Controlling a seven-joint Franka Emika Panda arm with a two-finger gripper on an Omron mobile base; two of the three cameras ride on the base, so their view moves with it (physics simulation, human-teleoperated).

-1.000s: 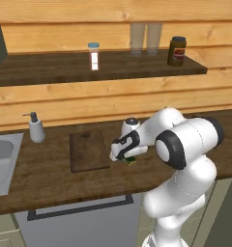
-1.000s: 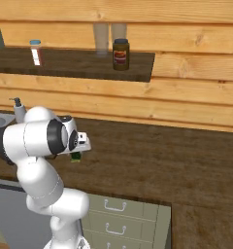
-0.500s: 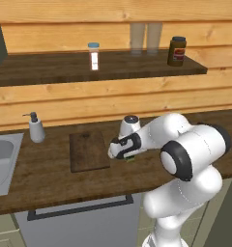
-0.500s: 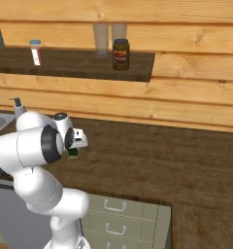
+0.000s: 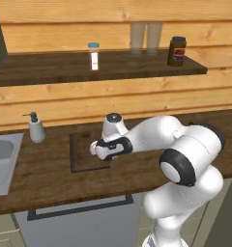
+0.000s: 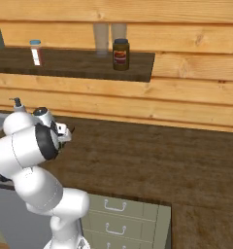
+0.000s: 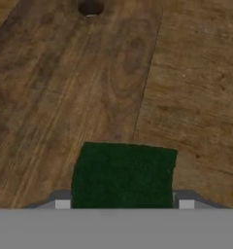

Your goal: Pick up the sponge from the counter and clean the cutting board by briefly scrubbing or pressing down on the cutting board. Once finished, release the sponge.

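Note:
Held between my two fingers, the dark green sponge (image 7: 123, 175) fills the bottom middle of the hand view, with my gripper (image 7: 124, 204) shut on it. Beneath it lies the cutting board (image 7: 65, 82), dark brown with grain and a hole at its far end; its right edge runs just under the sponge, with the counter (image 7: 201, 97) beyond. From the left base view my gripper (image 5: 99, 150) hovers low at the right edge of the cutting board (image 5: 81, 154) on the counter (image 5: 45, 183); the hand hides the sponge there.
A soap dispenser (image 5: 36, 129) stands left of the board, beside the grey sink (image 5: 2, 161). The wall shelf (image 5: 65, 67) above carries a shaker (image 5: 94, 55), glasses (image 5: 146, 37) and a dark jar (image 5: 177, 50). Drawers (image 6: 123, 219) sit below the counter.
The arm has swung left with the sponge, from the counter just right of the board to over the board's right edge. The board has not moved.

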